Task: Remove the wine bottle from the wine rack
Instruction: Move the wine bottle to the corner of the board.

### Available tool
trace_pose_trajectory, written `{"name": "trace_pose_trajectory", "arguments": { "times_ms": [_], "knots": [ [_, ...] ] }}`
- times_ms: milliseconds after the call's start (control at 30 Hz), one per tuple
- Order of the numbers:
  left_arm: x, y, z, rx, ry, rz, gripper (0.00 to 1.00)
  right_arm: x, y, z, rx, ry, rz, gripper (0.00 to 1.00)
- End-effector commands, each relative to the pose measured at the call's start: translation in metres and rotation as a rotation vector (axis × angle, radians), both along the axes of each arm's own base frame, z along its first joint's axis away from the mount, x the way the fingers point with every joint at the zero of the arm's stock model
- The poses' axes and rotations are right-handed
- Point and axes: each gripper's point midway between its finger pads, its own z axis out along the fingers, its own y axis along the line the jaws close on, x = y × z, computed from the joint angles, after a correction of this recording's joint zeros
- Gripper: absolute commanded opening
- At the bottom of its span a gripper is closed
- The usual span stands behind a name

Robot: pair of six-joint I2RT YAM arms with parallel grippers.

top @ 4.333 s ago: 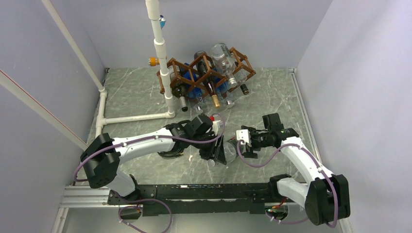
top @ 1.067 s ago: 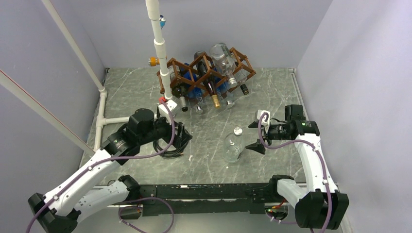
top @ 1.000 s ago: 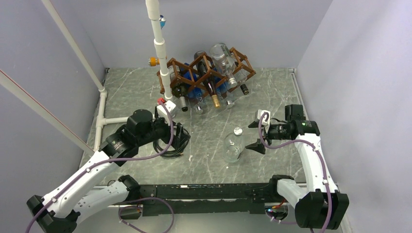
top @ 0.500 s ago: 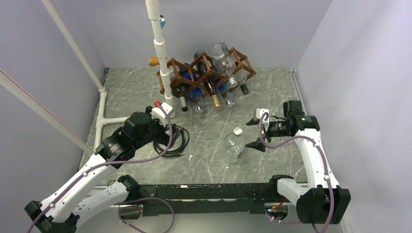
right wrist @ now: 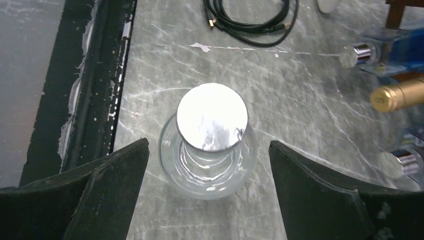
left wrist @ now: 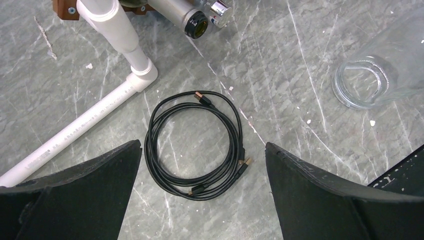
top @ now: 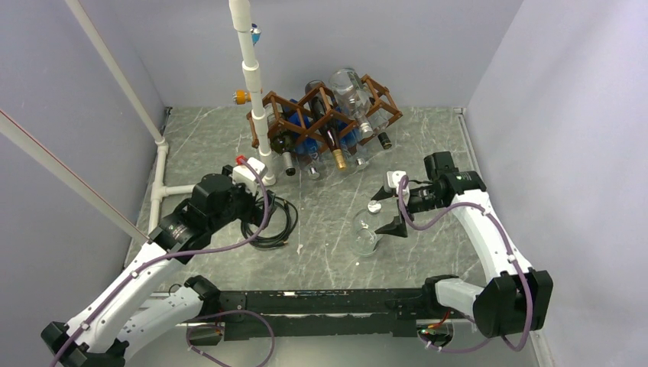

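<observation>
A clear glass wine bottle (top: 366,233) with a silver cap (right wrist: 212,117) stands upright on the table, in front of the dark brown wine rack (top: 315,105) and apart from it. My right gripper (top: 387,208) is open beside its neck. In the right wrist view the right gripper (right wrist: 209,144) straddles the bottle (right wrist: 207,172) from above, with both fingers apart from the glass. My left gripper (top: 264,208) is open and holds nothing over a black cable coil (top: 269,226). The left wrist view shows the left gripper (left wrist: 202,145) and the bottle (left wrist: 395,60) at the far right.
The rack holds several other bottles, one with a gold foil neck (top: 337,157) and a blue one (right wrist: 395,50). A white PVC pipe frame (top: 252,84) stands left of the rack, and its floor pipe (left wrist: 75,132) runs near the cable coil (left wrist: 151,150). Walls close in on three sides.
Earlier both grippers were at the bottle and then let go of it. In the last second my right gripper has moved left over the bottle. My left arm has drawn back to the left.
</observation>
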Motion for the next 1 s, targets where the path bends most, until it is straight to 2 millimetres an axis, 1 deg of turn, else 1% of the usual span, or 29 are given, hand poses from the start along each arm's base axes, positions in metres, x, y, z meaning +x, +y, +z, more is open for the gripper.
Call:
{"name": "trace_pose_trajectory", "arguments": {
  "times_ms": [0,133,367,533,733,867,967],
  "knots": [
    [0.002,0.000,0.006,-0.021,-0.020,-0.005,1.00,0.005,0.017,0.019,0.070,-0.030,0.049,0.90],
    [0.002,0.002,0.006,-0.024,-0.019,0.001,0.99,0.002,0.025,0.014,0.090,0.005,0.064,0.85],
    [0.004,0.003,0.006,-0.028,-0.015,0.004,0.99,0.001,0.030,0.007,0.082,0.024,0.074,0.73],
    [0.005,0.004,0.005,-0.028,-0.015,0.009,1.00,0.001,0.031,0.004,0.078,0.022,0.074,0.65],
    [0.006,0.005,0.005,-0.028,-0.016,0.013,1.00,-0.001,0.031,0.000,0.079,0.019,0.073,0.58],
    [0.006,0.005,0.005,-0.028,-0.016,0.016,1.00,-0.001,0.031,0.002,0.086,0.014,0.075,0.47],
    [0.007,0.005,0.005,-0.028,-0.016,0.017,1.00,-0.002,0.031,0.004,0.090,0.011,0.076,0.34]
  ]
}}
